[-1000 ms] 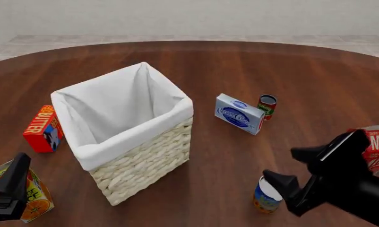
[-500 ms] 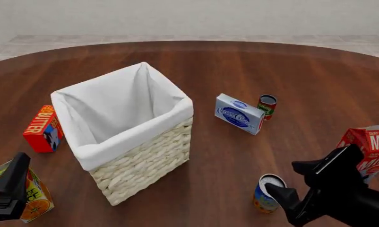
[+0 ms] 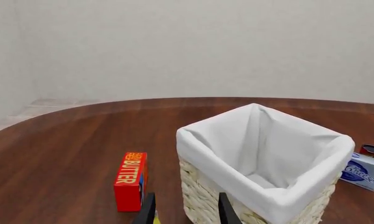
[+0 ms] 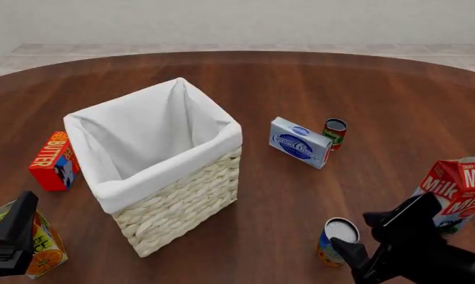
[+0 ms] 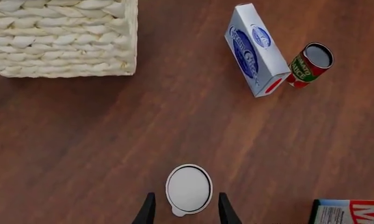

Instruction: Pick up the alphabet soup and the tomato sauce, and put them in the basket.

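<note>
The right end effector (image 4: 362,236) has drawn down and back toward the near bench (image 4: 379,94) edge, uncovering the milk carton (image 4: 459,189); its fingers spread open, straddling the upright alphabet soup (image 4: 337,240). Tomato sauce (image 4: 334,132) stands beside the cream cheese box (image 4: 300,142); basket (image 4: 154,165) well apart. Left end effector (image 3: 185,212) open.

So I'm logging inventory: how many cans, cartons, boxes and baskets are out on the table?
Cans: 2, soup, tomato sauce
Cartons: 2, milk, juice
Boxes: 2, butter, cream cheese
Baskets: 1
Total: 7
</note>
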Available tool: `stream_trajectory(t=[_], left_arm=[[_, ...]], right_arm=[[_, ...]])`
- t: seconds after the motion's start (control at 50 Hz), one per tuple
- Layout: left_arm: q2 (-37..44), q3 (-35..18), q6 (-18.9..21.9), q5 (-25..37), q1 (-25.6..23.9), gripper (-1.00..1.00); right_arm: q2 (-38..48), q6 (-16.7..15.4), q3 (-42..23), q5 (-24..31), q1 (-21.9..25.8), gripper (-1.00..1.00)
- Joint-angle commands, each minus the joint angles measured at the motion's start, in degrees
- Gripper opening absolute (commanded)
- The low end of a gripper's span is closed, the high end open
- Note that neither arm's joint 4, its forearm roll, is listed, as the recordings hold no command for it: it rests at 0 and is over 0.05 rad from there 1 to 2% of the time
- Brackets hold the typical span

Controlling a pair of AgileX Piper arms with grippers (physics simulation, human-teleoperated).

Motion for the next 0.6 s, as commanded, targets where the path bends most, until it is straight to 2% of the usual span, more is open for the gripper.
stream_trajectory(t=[0.02, 0.34, 0.6], left_arm=[[0.0, 0.0, 0.0, 0.0, 0.0, 1.0], [0.0, 0.0, -0.3, -0.1, 0.1, 1.0], [0.0, 0.0, -0.4, -0.2, 0.2, 1.0]], right_arm=[[3.1, -0.4, 1.5, -3.8, -1.2, 1.0], [9.6, -0.6, 3.9, -11.5, -1.7, 1.0], [13.7, -0.8, 3.6, -15.1, -1.5, 1.0]])
